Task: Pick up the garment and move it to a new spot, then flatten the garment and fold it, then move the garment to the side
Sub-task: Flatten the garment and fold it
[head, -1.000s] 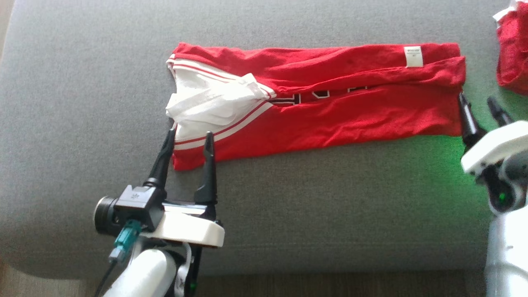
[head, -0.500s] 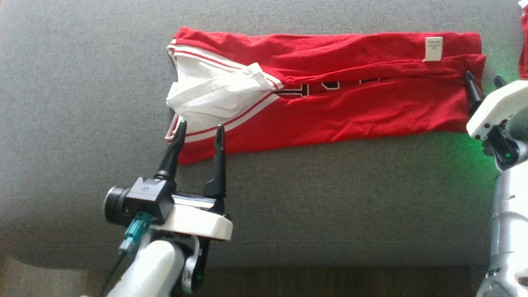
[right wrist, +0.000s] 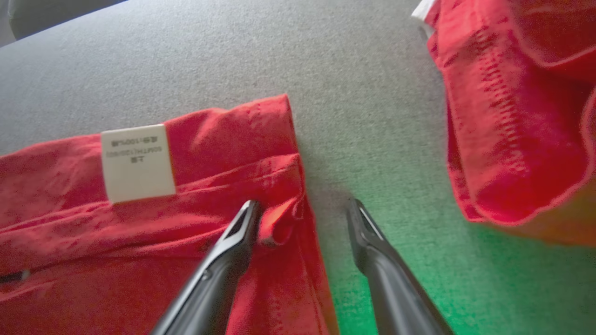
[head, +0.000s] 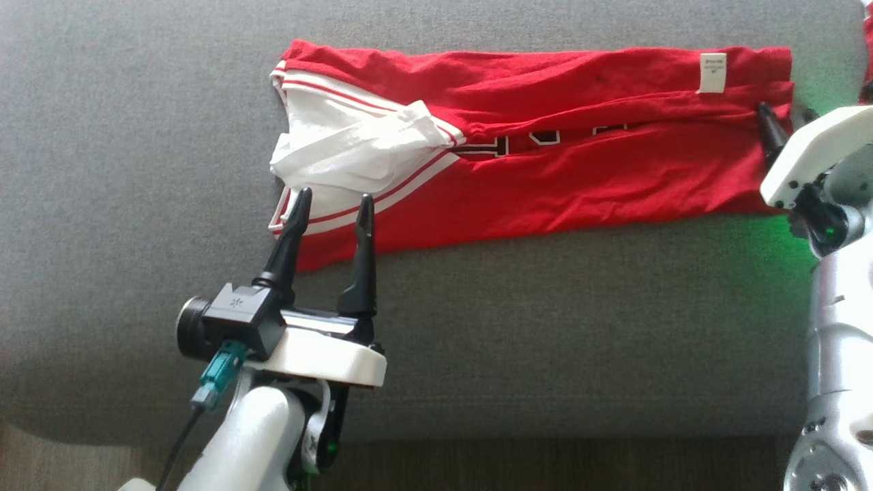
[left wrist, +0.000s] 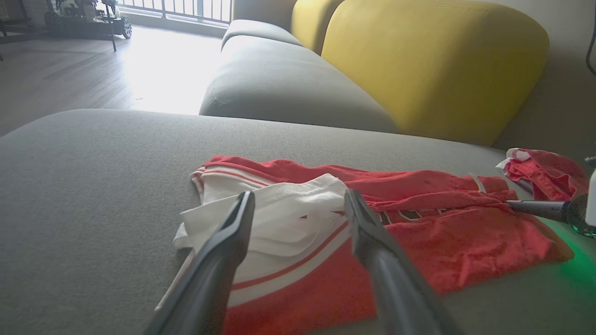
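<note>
The red garment (head: 545, 170) lies stretched out on the grey cushion (head: 545, 327). The left gripper (head: 334, 199), fingers spread, hovers at its white-striped end. The right gripper (right wrist: 302, 204), fingers spread too, has one tip on the hem corner and the other over bare cushion.

red garment (head: 545, 184) with white red-striped trim (head: 327, 129), white label (head: 712, 71), grey sofa (head: 136, 170).

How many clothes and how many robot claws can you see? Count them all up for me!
Clothes: 2, the long red-and-white garment and a second red garment.
Claws: 2, the left claw and the right claw.
Total: 4
</note>
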